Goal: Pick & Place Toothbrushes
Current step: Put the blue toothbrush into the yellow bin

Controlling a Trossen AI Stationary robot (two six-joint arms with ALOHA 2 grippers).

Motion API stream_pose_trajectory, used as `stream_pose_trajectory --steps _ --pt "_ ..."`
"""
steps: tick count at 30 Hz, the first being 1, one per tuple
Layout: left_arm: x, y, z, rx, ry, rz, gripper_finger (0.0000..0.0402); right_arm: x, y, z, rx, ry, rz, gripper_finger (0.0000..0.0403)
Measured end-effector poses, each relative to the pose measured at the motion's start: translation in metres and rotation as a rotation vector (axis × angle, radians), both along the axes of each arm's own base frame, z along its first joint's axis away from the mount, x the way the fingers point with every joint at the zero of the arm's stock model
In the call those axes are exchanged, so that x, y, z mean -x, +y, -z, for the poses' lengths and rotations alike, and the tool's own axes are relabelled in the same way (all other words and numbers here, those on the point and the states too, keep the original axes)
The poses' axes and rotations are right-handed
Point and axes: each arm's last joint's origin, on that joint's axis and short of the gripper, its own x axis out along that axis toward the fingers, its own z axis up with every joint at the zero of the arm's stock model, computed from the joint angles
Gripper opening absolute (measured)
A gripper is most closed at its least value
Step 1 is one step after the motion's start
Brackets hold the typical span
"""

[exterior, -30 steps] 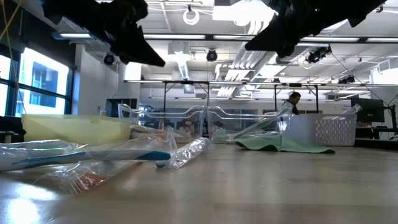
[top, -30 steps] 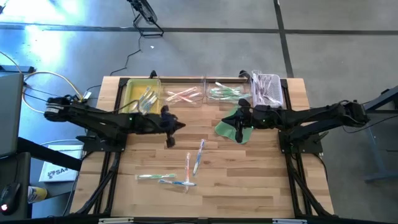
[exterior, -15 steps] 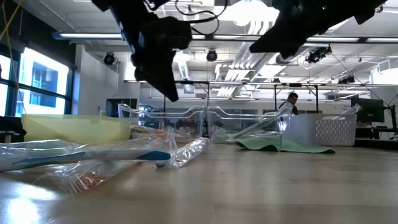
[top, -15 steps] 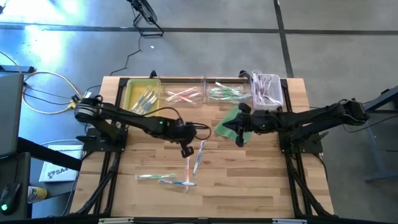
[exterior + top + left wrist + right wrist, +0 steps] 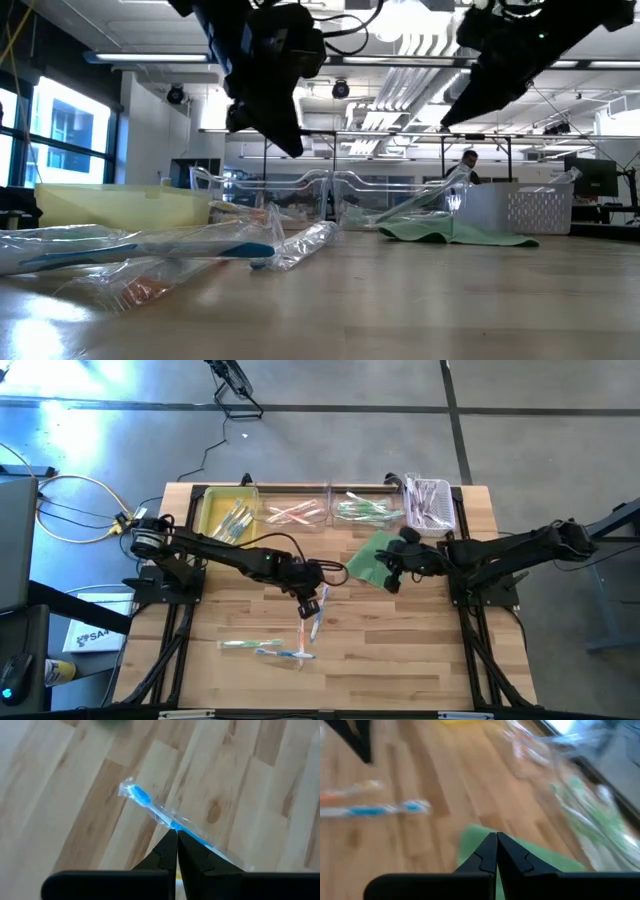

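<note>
Wooden counter (image 5: 420, 650) seen from above. The left claw (image 5: 306, 603), fingers pressed together and holding nothing, hangs directly over a blue toothbrush (image 5: 150, 807) lying near the counter's centre. Three more wrapped toothbrushes (image 5: 268, 648) lie nearer the counter's front edge. The right claw (image 5: 392, 582), likewise closed and empty, hovers over the green cloth (image 5: 368, 556).

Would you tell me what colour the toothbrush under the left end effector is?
Blue, in a clear wrapper; the toothbrush shows best in the left wrist view.
</note>
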Motion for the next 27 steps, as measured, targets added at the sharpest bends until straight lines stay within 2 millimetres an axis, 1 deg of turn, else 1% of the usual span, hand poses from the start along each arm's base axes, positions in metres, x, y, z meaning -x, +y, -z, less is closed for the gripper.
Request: stream_pose_trajectory --steps 3,6,10,14,17,19,25,27 --pt "-0.004 0.001 0.006 -0.037 0.006 -0.031 0.0023 0.011 0.002 -0.005 0.021 -0.016 0.019 0.0002" --pt "-0.008 0.001 0.018 -0.064 0.032 -0.046 0.0034 0.023 0.006 -0.002 0.027 -0.089 -0.072 0.0002" --pt "-0.016 0.001 0.034 -0.054 0.046 -0.065 0.0042 0.037 0.006 -0.002 0.016 -0.272 -0.235 0.0002" --pt "-0.022 0.0 0.044 -0.018 0.044 -0.119 0.0043 0.051 0.006 -0.005 0.019 -0.367 -0.28 0.0002" --pt "-0.022 0.0 0.048 0.009 0.054 -0.162 0.0043 0.057 0.005 -0.003 0.022 -0.386 -0.279 0.0002" --pt "-0.024 -0.001 0.047 0.023 0.034 -0.176 0.0043 0.059 0.005 -0.001 0.024 -0.388 -0.277 0.0002" --pt "-0.026 -0.001 0.045 0.031 0.014 -0.157 0.0043 0.061 0.004 0.006 0.034 -0.352 -0.271 0.0002" --pt "-0.027 -0.001 0.048 0.019 0.012 -0.143 0.0043 0.061 0.004 0.006 0.034 -0.346 -0.271 0.0002"
